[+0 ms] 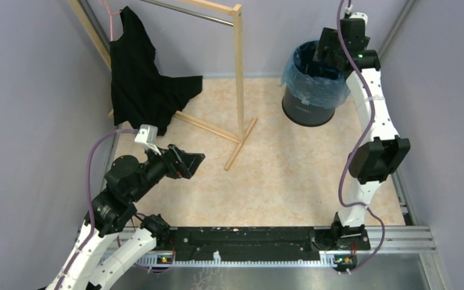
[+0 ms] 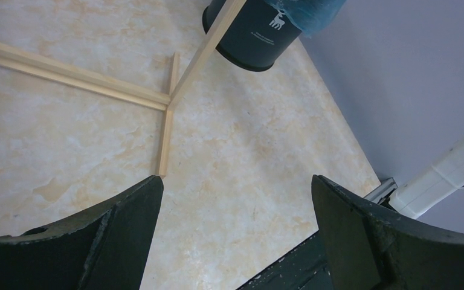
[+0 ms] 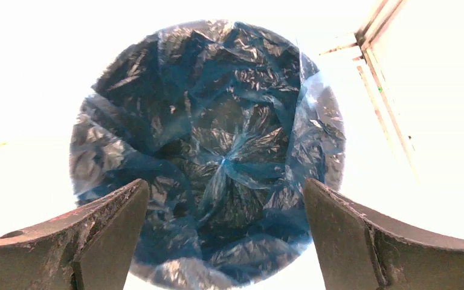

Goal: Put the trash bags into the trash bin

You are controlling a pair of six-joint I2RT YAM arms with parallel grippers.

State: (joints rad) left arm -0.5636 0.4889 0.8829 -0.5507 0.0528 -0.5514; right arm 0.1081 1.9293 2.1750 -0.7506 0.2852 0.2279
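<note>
The dark trash bin (image 1: 307, 109) stands at the back right of the table. The light-blue trash bag (image 1: 314, 84) lines it, with its edge folded out over the rim. In the right wrist view the bag (image 3: 217, 151) fills the bin's inside, wrinkled and glossy. My right gripper (image 1: 329, 51) hangs over the bin's mouth, open and empty (image 3: 226, 199). My left gripper (image 1: 194, 163) is open and empty above the table at the front left (image 2: 235, 193). The bin (image 2: 254, 36) and a bit of the bag (image 2: 305, 12) show in the left wrist view.
A wooden clothes rack (image 1: 239, 72) stands at the back centre, its base rails (image 2: 84, 81) on the table. A black garment (image 1: 139, 78) hangs from it at the back left. Grey walls close the sides. A black rail (image 1: 248, 241) runs along the near edge.
</note>
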